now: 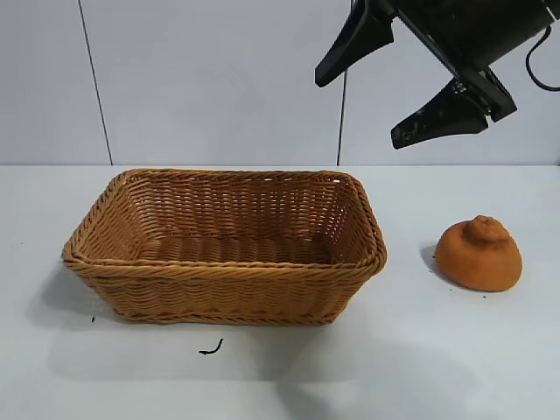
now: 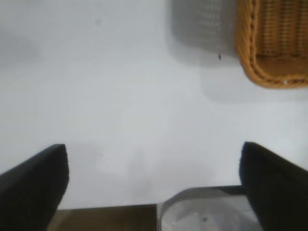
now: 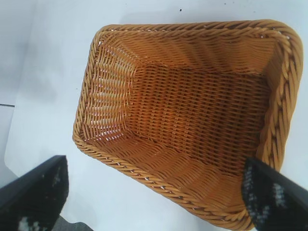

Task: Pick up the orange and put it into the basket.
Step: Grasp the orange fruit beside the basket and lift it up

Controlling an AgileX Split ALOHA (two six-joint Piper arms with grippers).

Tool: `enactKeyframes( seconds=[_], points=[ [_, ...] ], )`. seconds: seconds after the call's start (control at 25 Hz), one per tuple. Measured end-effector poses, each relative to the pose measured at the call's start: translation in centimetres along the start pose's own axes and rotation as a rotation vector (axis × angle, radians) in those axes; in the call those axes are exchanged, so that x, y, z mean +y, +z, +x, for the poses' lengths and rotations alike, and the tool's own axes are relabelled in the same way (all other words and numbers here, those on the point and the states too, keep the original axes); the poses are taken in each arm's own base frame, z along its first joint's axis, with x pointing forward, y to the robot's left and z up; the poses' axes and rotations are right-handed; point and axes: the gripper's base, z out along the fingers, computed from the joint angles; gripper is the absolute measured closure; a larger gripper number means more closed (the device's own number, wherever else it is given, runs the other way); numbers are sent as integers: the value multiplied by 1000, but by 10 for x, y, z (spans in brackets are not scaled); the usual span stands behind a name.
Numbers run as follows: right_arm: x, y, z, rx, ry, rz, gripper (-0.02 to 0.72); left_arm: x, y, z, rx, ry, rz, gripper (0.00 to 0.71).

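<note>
The orange (image 1: 479, 254), a matte orange-brown lump with a knobby bump on top, sits on the white table to the right of the basket (image 1: 226, 267). The basket is a large tan woven wicker one and it holds nothing. My right gripper (image 1: 354, 109) hangs open and empty high above the basket's right end, up and left of the orange. In the right wrist view the basket (image 3: 120, 163) fills the frame between the open fingers (image 3: 36, 195). My left gripper (image 2: 154, 161) is open over bare table, with one basket corner (image 2: 269, 72) in its view. The left arm is out of the exterior view.
A small dark scrap (image 1: 211, 348) lies on the table in front of the basket. A pale wall with vertical seams stands behind the table. A metal part and a brown edge (image 2: 202, 211) show below the left gripper.
</note>
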Motion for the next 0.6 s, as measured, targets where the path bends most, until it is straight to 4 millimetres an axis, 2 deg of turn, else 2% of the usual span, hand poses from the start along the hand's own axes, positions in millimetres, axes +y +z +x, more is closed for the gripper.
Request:
enactKeyframes(
  seconds=[0.2,0.36,0.44,0.6],
  points=[
    [0,0,0,1,1,-1,8,2,-10,71,-64,2,2,18],
    [0,0,0,1,1,-1,8,4,-4,124,-174,-5,6,18],
    [0,0,0,2,1,-1,8,4,2,143,-270,-6,9,18],
    [0,0,0,1,1,-1,8,6,-1,174,-439,-2,11,18]
  ],
)
